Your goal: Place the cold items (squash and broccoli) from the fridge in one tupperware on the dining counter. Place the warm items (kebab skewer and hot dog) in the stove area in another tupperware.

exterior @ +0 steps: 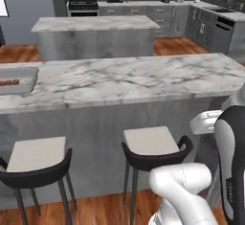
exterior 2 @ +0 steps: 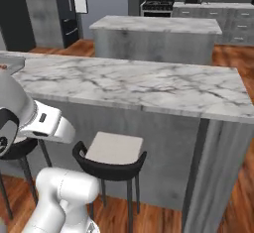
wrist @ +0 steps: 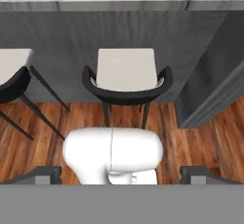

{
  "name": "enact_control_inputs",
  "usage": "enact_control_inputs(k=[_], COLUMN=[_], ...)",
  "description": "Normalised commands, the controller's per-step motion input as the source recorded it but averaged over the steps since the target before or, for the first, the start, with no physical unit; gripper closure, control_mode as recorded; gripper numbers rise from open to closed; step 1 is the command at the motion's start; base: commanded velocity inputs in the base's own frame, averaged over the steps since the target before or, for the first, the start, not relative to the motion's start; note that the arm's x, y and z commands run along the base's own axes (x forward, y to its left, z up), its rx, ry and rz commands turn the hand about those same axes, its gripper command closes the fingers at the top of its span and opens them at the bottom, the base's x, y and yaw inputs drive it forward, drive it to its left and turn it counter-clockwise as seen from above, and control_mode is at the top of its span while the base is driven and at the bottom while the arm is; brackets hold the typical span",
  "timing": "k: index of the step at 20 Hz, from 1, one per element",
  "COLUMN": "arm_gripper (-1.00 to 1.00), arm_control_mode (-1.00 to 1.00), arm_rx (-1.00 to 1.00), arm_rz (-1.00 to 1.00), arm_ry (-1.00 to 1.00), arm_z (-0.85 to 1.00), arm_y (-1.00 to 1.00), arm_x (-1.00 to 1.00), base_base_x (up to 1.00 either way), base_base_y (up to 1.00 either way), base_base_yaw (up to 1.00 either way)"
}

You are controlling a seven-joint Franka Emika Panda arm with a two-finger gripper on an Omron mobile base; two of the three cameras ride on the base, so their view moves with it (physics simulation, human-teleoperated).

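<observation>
2 stools [exterior: 148, 145] by marble counter [exterior: 143, 78]

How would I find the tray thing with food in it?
Start at the long marble dining counter with two stools tucked under it. Follow its top all the way left. There sits a shallow grey container holding something reddish-brown, the one thing on that counter.

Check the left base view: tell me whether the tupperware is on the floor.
No, the tupperware sits on the marble counter at its left end.
</observation>
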Motion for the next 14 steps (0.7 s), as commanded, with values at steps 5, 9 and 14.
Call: enact_control_inputs(k=[5,9,14], arm_gripper=[-1.00,-1.00,-1.00], arm_control_mode=[1.00,1.00,1.00], arm_rx=[0.00,0.00,0.00], arm_rz=[0.00,0.00,0.00], arm_ry=[0.00,0.00,0.00], arm_z=[0.00,0.00,0.00], arm_y=[0.00,0.00,0.00], arm_x=[0.00,0.00,0.00], base_base_x=[-0.01,0.00,0.01], base_base_y=[-1.00,-1.00,-1.00], base_base_yaw=[-0.09,-0.05,-0.04])
